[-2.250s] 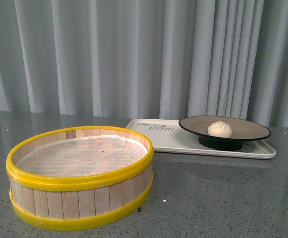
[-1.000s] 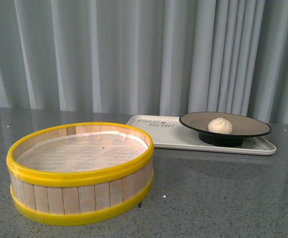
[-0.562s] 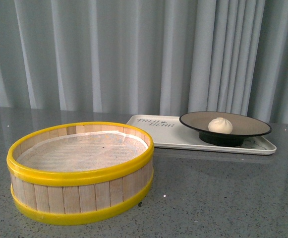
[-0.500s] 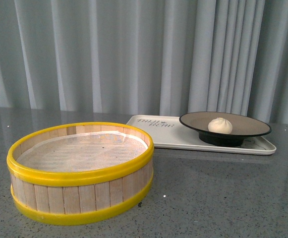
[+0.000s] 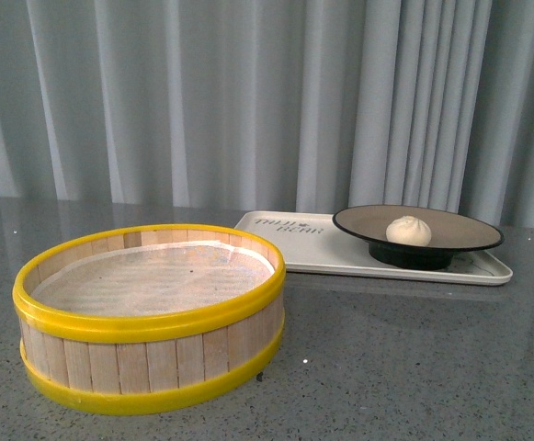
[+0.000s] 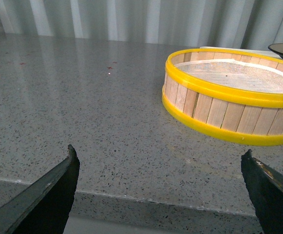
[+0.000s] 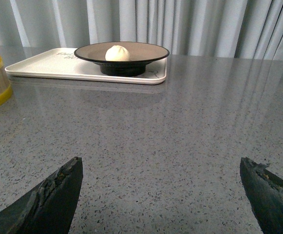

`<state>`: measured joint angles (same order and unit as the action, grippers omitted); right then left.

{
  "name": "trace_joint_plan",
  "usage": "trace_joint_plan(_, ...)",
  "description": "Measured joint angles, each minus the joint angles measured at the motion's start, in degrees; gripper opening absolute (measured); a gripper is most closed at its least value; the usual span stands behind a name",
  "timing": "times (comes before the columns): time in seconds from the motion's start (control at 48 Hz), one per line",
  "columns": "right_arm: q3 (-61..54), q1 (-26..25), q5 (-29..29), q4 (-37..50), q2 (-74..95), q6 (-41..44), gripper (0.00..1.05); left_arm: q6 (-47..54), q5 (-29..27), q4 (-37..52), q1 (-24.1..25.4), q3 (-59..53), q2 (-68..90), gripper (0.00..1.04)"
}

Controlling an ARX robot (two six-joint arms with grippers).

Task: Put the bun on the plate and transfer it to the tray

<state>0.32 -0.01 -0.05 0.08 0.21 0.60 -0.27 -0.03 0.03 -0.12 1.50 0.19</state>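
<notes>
The cream-white bun (image 5: 408, 230) sits in the middle of the black-rimmed plate (image 5: 469, 240), which stands on the off-white tray (image 5: 285, 241) at the back right of the table. The bun (image 7: 116, 52), plate (image 7: 151, 50) and tray (image 7: 48, 68) also show in the right wrist view, far ahead of my right gripper (image 7: 160, 163), which is open and empty over the bare table. My left gripper (image 6: 159, 152) is open and empty near the table's front edge. Neither arm shows in the front view.
A round wooden steamer with yellow rims (image 5: 147, 317) stands at the front left, empty, with a white liner. It also shows in the left wrist view (image 6: 229, 100), ahead of the left gripper. Grey curtains hang behind the speckled grey table (image 5: 414, 358).
The front view has shifted slightly, so the tray and plate sit a little higher in the picture. The bun, plate, tray and steamer keep their places.
</notes>
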Motion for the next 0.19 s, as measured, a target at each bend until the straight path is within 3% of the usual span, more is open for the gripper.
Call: trace_joint_plan(0.188,0.0,0.0,0.0,0.0,0.0,0.0,0.96,0.0,0.0,0.0,0.0,0.0,0.0,0.98)
